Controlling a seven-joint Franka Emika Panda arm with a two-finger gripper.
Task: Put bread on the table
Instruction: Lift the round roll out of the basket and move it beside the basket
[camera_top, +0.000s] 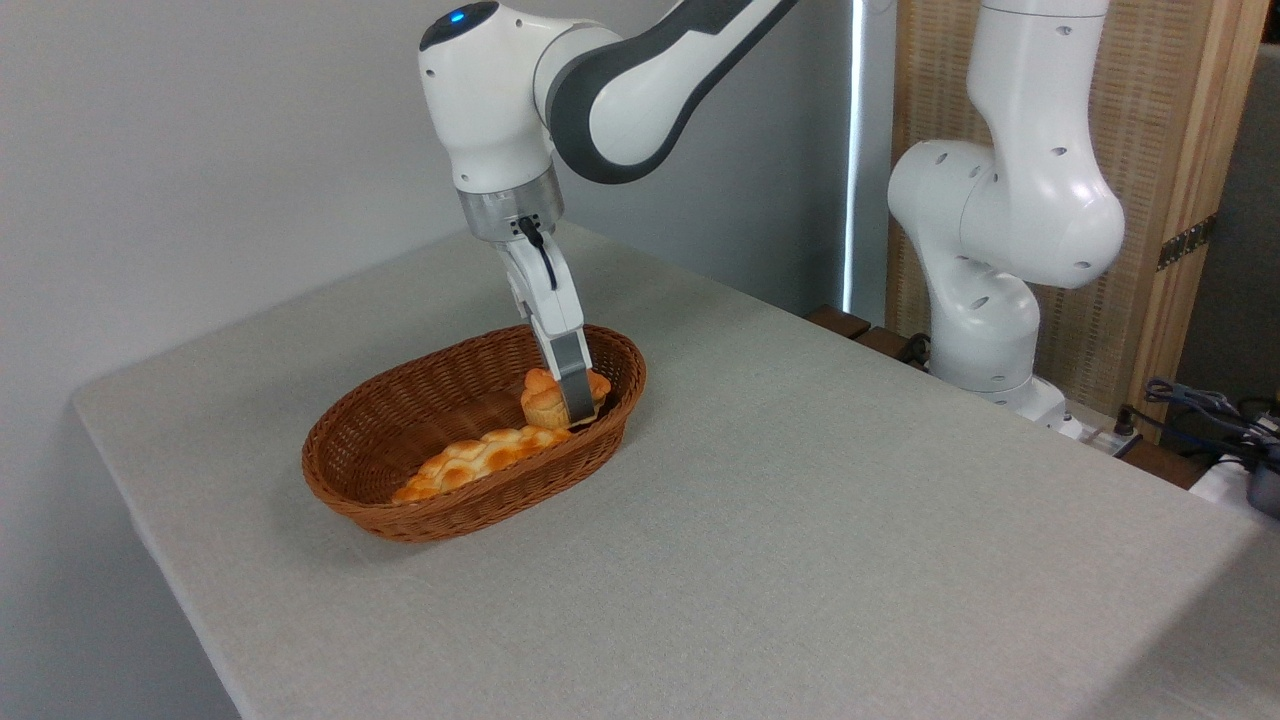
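The gripper (577, 405) pinches the bread (548, 399); lifting, it may catch the basket (470, 510) rim just beside.

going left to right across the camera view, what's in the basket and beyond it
Long flat braided golden loaf → small round muffin-shaped bun in the hand, both inside the oval brown wicker basket → white robot base → dark cables.

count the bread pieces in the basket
2: a small round bun at the basket's right end, at the gripper, and a long braided loaf along its front. None appear hidden.
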